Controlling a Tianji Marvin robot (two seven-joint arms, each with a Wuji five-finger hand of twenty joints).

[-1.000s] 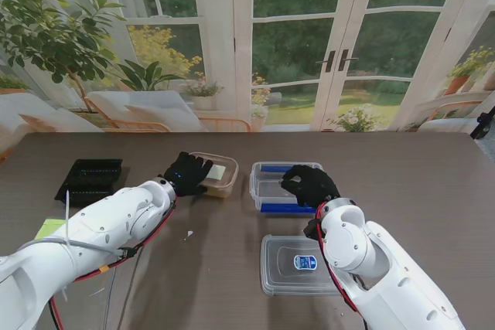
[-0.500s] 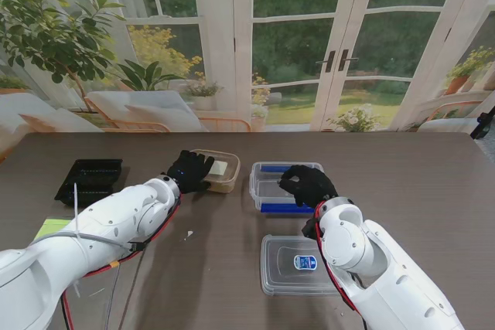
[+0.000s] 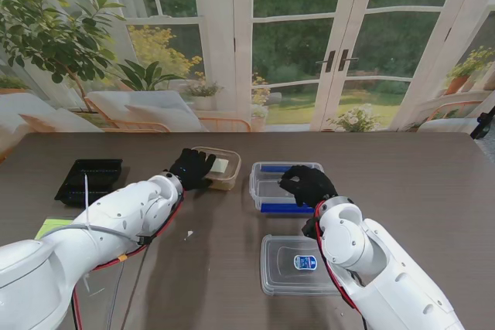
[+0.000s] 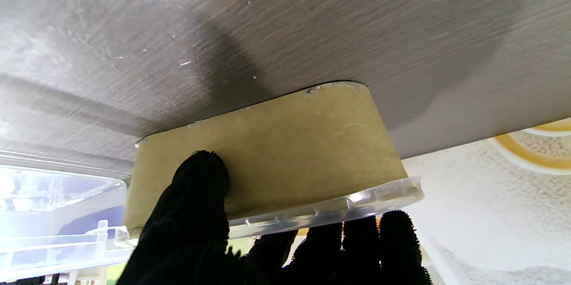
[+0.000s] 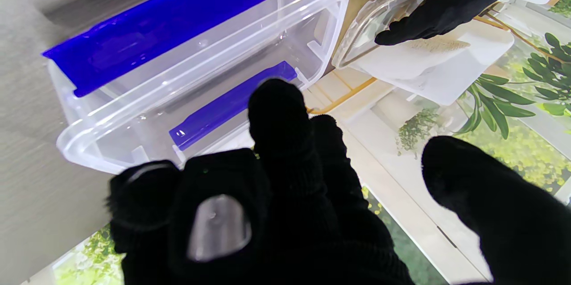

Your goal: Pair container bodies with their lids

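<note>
At a dark wooden table [image 3: 433, 191] before glass doors, the robot's black-gloved left hand [image 3: 190, 168] grips the near-left edge of a small brown tub [image 3: 220, 169], thumb [image 4: 196, 196] pressed to its outer wall and the other fingers [image 4: 383, 245] hooked over the clear rim, so the hand is closed on the tub. The tub sits on the table left of centre, just beside a clear box with blue clips [image 3: 272, 185]. The right hand [image 3: 308, 185] hovers over that clear box's right side with fingers curled in, nearly closed toward the thumb [image 5: 499, 204]; the wrist view shows the fingertips above the box's rim [image 5: 111, 115], holding nothing. Nearer to me, in front of the clear box, a clear flat lid [image 3: 288, 267] with a blue label lies on the table, partly behind the right forearm. A black tray [image 3: 90, 178] rests far to the left, well apart from the tub, and a yellow-green note [image 3: 49, 228] lies at the left edge
</note>
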